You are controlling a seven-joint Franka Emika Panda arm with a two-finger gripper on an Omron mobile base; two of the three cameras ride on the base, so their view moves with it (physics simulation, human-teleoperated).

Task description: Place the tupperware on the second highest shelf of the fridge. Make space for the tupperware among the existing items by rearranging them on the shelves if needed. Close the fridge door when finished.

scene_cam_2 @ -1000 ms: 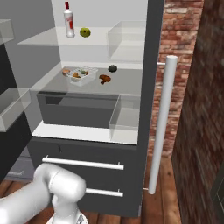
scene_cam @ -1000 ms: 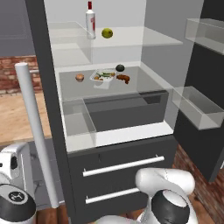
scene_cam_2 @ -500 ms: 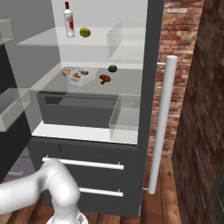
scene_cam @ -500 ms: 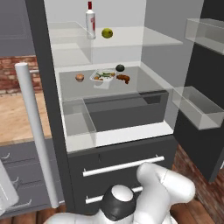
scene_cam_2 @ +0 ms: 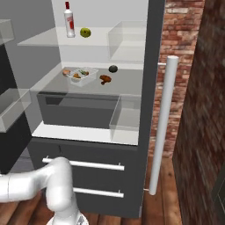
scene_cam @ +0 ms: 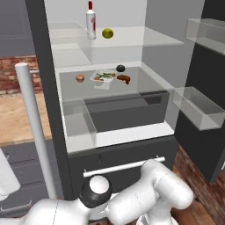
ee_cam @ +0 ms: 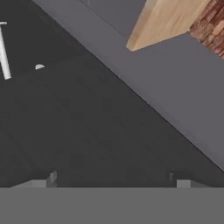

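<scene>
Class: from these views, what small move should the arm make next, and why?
Probably lift the gripper from low down toward a door to push it shut. The tupperware already sits on a fridge shelf, the one below the bottle, and the gripper is open and empty.
</scene>
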